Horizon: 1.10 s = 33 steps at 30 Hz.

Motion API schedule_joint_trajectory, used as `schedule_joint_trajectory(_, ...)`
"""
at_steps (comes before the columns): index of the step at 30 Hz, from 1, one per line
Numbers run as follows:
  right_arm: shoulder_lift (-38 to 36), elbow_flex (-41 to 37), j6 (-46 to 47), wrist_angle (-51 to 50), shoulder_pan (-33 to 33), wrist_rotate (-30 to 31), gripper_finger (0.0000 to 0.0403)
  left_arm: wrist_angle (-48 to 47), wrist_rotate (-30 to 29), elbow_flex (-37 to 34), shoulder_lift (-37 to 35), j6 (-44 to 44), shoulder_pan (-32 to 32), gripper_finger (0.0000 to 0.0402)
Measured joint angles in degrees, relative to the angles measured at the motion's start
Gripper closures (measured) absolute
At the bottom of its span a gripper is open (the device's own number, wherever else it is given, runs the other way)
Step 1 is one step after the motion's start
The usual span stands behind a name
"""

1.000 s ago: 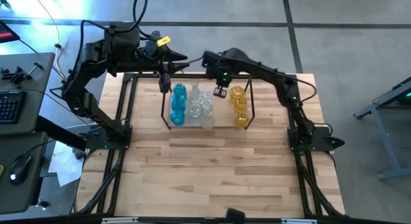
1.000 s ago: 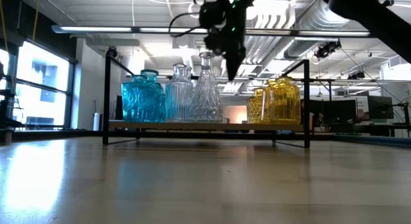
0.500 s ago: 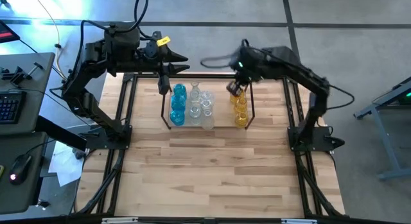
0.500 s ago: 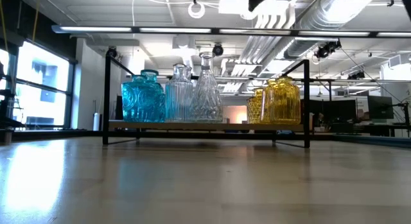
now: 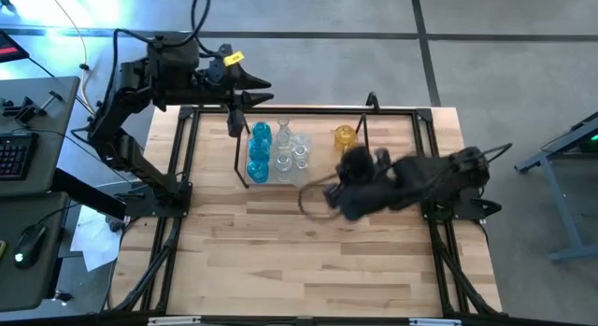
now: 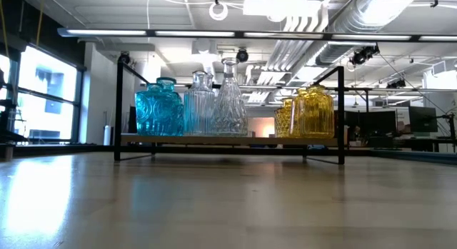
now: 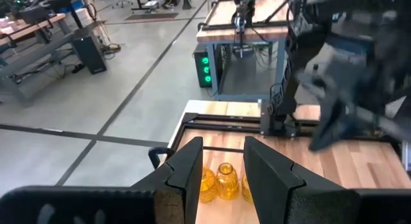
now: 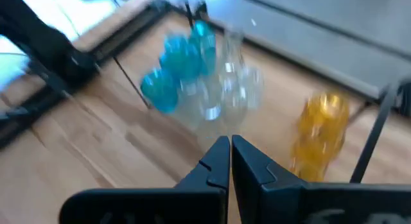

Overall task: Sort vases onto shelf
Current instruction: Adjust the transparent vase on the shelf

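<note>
The right gripper (image 8: 230, 161) has its two dark fingers pressed together and holds nothing. In the high view it shows as a dark blur (image 5: 360, 191) over the pale wooden surface (image 5: 308, 261), just in front of the shelf and in front of its right end. Its wrist view looks across at the vases from that spot.

The left gripper (image 7: 219, 166) hangs behind the shelf's left end, above the back edge of the surface. Its fingers stand partly apart with nothing between them; it is waiting.

The shelf (image 5: 241, 163), a low rack of thin black metal rods with a light wood floor, sits near the back of the surface. On it stand small translucent glass vases in colour groups: blue vases (image 6: 158, 107) at the left, clear ribbed vases (image 6: 218, 103) in the middle, amber-yellow vases (image 6: 308, 111) at the right. In the high view, part of the yellow group is hidden by the right arm. No vase is seen off the shelf, so the sorting looks complete, or nearly so.

The risk from here is the right arm. It is raised but close to the yellow vases and the shelf's right end post, so a careless swing could clip the rack and knock the tightly packed glass together or over.
</note>
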Motion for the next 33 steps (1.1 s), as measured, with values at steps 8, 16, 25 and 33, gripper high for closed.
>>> schedule_joint_trajectory(8,-0.04,-26.21,19.15,17.71,7.16,-0.10,0.0403,-0.02,0.02,0.00,-3.39,-3.75,0.00,0.0300)
schedule_joint_trajectory(16,1.45,-47.93,13.43,70.24,5.93,6.85,0.0403,-0.18,2.38,0.00,-9.58,-2.47,0.00,0.0300)
schedule_joint_trajectory(25,10.78,-50.97,18.68,74.82,2.85,7.24,0.0403,-2.18,3.37,0.04,-15.68,-2.37,0.00,0.0300)
schedule_joint_trajectory(33,12.99,-50.97,17.69,73.51,0.11,5.23,0.0403,-3.47,3.39,0.04,-17.44,-3.36,0.00,0.0300)
